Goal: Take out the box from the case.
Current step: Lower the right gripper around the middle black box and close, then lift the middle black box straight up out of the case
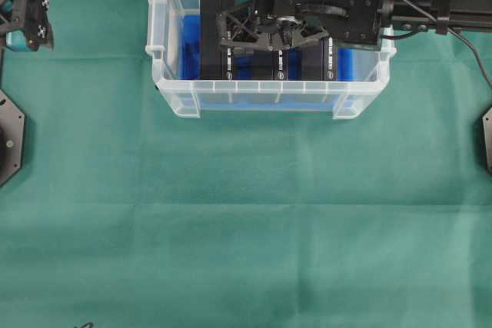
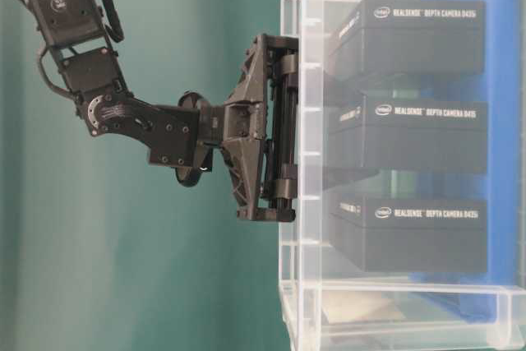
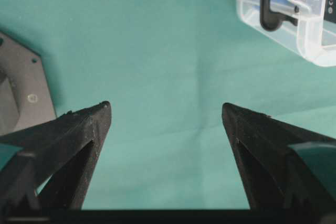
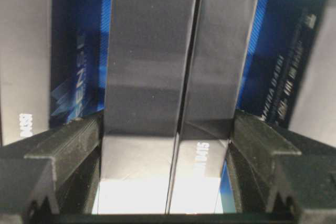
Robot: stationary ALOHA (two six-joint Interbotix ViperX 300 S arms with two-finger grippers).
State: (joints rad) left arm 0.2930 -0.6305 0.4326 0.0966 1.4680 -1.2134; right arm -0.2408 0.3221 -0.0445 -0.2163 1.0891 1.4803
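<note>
Right gripper (image 1: 265, 30) reaches down into the case (image 1: 173, 101) at twelve o'clock of the overhead view, over the middle of three black boxes; the left gripper (image 1: 34, 28) sits well apart at nine o'clock. Table-level, the right gripper (image 2: 275, 125) reaches into the case, with the boxes side by side in a row. Left wrist view: fingers (image 3: 79, 140) spread wide over green cloth (image 3: 157, 51), case corner at one o'clock. Right wrist view: fingers (image 4: 68, 156) pinch the middle box (image 4: 168, 66) from both sides.
</note>
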